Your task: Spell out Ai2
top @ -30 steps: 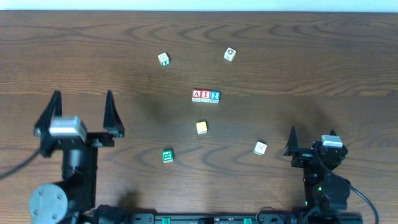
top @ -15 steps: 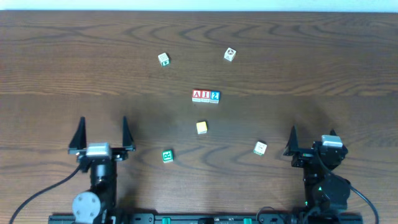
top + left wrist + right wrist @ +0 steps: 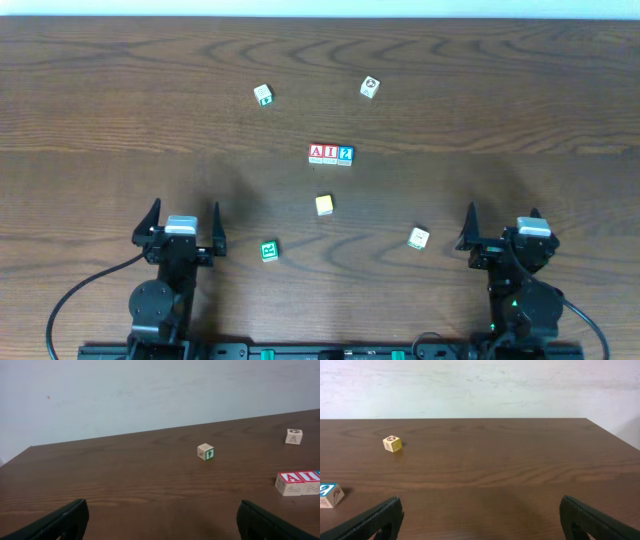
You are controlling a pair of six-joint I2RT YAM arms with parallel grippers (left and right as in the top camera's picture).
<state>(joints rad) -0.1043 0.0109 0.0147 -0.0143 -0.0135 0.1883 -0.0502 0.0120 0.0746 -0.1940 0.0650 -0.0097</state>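
Three letter blocks stand touching in a row at the table's middle: a red A block [image 3: 317,153], a red I block [image 3: 331,153] and a blue 2 block [image 3: 345,154]. The row also shows at the right edge of the left wrist view [image 3: 298,482]. My left gripper [image 3: 181,218] is open and empty near the front left. My right gripper [image 3: 500,222] is open and empty near the front right. The 2 block shows at the left edge of the right wrist view [image 3: 329,494].
Loose blocks lie around: a yellow one [image 3: 324,204], a green one [image 3: 269,250], a white one [image 3: 419,238], a green-marked one [image 3: 263,95] at the back and another [image 3: 369,88] at the back right.
My left arm has drawn back toward the table's front edge and lowered, its open gripper shifting right. The right arm and all blocks have not moved.
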